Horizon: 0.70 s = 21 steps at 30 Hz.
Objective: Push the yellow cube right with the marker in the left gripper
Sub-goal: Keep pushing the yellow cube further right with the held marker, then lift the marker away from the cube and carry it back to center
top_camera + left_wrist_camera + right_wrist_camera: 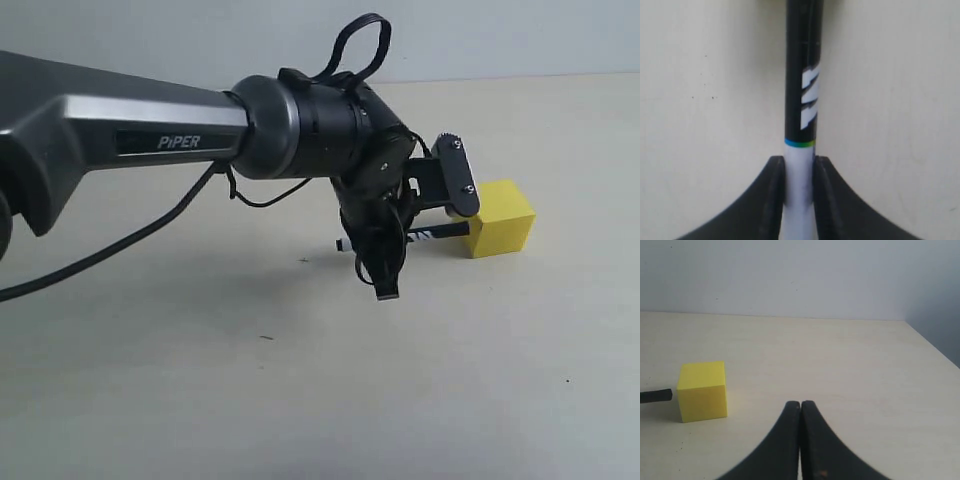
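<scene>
My left gripper, a black claw on the "PiPER" arm, points down at the table and is shut on the marker. In the left wrist view its fingers clamp the white barrel of the marker, and the black lettered part sticks out ahead. The marker lies level just above the table, its far end right at the left face of the yellow cube; I cannot tell if they touch. In the right wrist view the cube sits left of my right gripper, which is shut on nothing, with the marker's black end beside the cube.
The pale table runs back to a grey wall. Its right-hand edge shows in the right wrist view, well beyond the cube. Loose black cables hang from the left arm.
</scene>
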### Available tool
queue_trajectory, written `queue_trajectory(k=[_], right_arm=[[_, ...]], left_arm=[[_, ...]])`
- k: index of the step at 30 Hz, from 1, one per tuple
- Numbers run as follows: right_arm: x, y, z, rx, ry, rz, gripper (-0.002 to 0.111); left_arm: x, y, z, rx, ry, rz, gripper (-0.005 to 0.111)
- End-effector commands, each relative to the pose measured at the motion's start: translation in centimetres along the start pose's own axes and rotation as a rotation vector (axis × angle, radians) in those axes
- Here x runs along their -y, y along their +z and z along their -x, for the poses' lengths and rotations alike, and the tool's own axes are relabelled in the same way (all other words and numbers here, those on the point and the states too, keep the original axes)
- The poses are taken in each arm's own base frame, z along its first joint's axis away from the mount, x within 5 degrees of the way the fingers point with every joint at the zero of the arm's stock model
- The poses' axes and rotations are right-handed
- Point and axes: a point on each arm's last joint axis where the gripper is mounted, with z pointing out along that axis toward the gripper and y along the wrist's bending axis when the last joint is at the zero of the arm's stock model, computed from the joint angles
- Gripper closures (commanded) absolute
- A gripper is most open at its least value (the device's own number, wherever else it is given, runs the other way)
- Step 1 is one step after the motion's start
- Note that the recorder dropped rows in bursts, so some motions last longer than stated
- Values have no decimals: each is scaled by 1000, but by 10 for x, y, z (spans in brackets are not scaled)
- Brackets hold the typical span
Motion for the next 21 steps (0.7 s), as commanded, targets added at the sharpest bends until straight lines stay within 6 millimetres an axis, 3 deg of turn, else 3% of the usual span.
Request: queue_trajectory(k=[1, 7, 12, 16, 21], right_arm=[[0, 0, -1, 9, 1, -6, 108], [0, 0, -1, 9, 1, -6, 108], [0, 0, -1, 9, 1, -6, 108], [0, 0, -1, 9, 1, -6, 108], [0, 0, -1, 9, 1, -6, 108]], left_arm=[[-5, -5, 0, 3, -7, 15, 107], [-9, -5, -1, -8, -44, 58, 107], [-24, -14, -8, -21, -225, 130, 107], [-44, -36, -20, -6, -457, 145, 107], [-52, -76, -28, -1, -643, 58, 107]])
